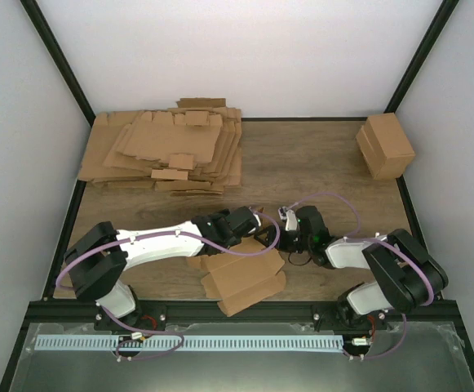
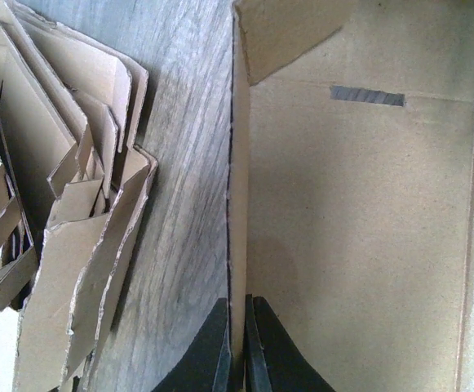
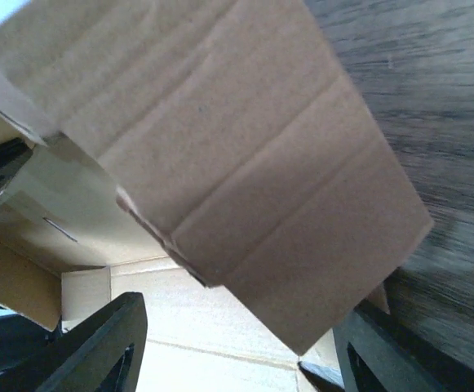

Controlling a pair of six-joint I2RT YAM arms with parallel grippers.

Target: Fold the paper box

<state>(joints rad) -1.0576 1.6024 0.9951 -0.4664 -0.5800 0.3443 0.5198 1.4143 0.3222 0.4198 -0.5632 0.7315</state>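
The paper box (image 1: 249,282) is a brown die-cut cardboard piece, partly folded, lying near the table's front edge between my arms. My left gripper (image 1: 257,235) is at its far left edge. In the left wrist view my left gripper (image 2: 238,309) is shut on the thin raised side wall of the paper box (image 2: 359,229). My right gripper (image 1: 290,237) is at the box's far right side. In the right wrist view my right gripper (image 3: 241,317) is wide open, and a creased flap of the paper box (image 3: 245,147) hangs between and above the fingers without touching them.
A thick pile of flat brown cardboard sheets (image 1: 163,151) lies at the back left; its edges also show in the left wrist view (image 2: 65,245). A blocky brown carton (image 1: 386,145) stands at the back right. Black frame rails border the wooden table (image 1: 318,163).
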